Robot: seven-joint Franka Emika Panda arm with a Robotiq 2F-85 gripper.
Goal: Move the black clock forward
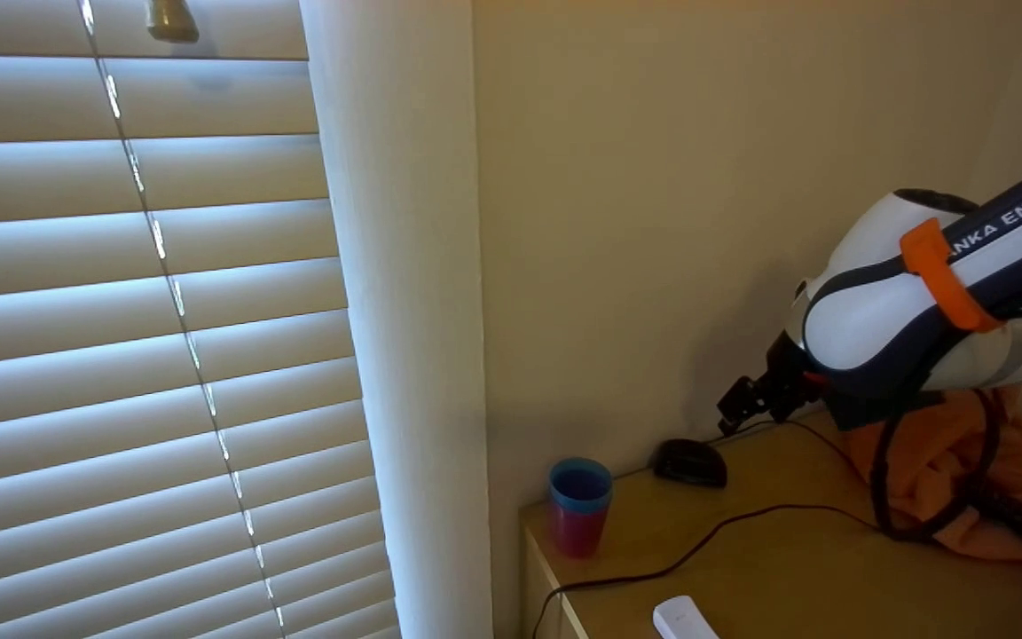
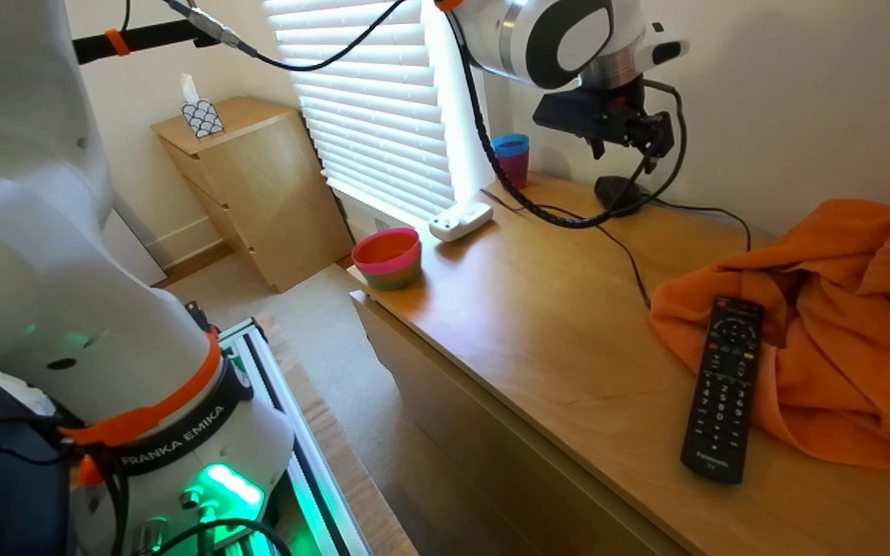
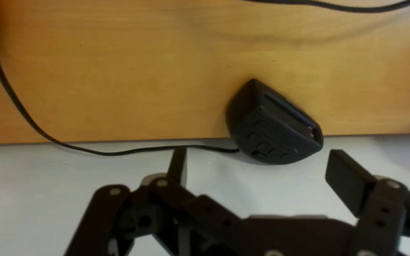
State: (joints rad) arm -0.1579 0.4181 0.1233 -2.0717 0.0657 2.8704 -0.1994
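Wrist view | black clock (image 3: 274, 124) sits at the counter's (image 3: 119, 89) back edge, cord (image 3: 100, 153) running along it, likely parked there out of the way | gripper (image 3: 262, 172) just above, apart; jaws wide, nothing between, presumably spread to straddle it | exterior view: cup (image 1: 580, 510) at back corner | forward likely means toward front edge; cord may drag

Daylight through blinds (image 2: 371, 108); wall (image 1: 635, 222) dim in an exterior view; soft shadows on surface (image 3: 119, 89); robot base (image 2: 182, 475) green-lit.
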